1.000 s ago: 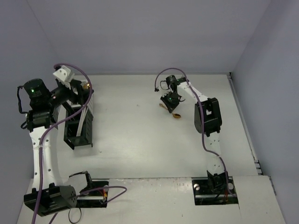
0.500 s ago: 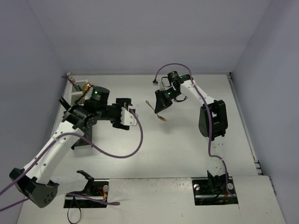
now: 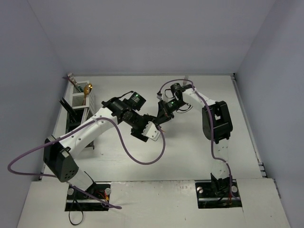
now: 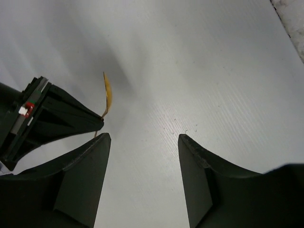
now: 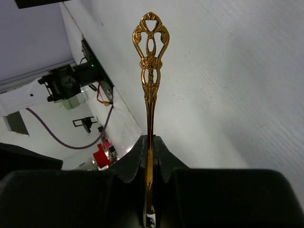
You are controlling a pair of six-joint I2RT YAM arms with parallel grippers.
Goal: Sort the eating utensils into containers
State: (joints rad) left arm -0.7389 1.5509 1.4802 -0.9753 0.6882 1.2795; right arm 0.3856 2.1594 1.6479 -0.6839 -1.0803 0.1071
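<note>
While my right gripper (image 5: 149, 142) pinches the ornate gold metal spoon (image 5: 150, 71) mid-shaft, frame centre, I judge it light, stiff, slippery; left gripper (image 4: 142, 140) gapes, empty.

Overhead view, two close wrist views, common gold spoon (image 5: 150, 71).

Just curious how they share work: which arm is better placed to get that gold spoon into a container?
Probably the left. The right gripper pinches the gold spoon mid-table, but the white container stands on the left side, and the open left gripper is beside the spoon.
</note>
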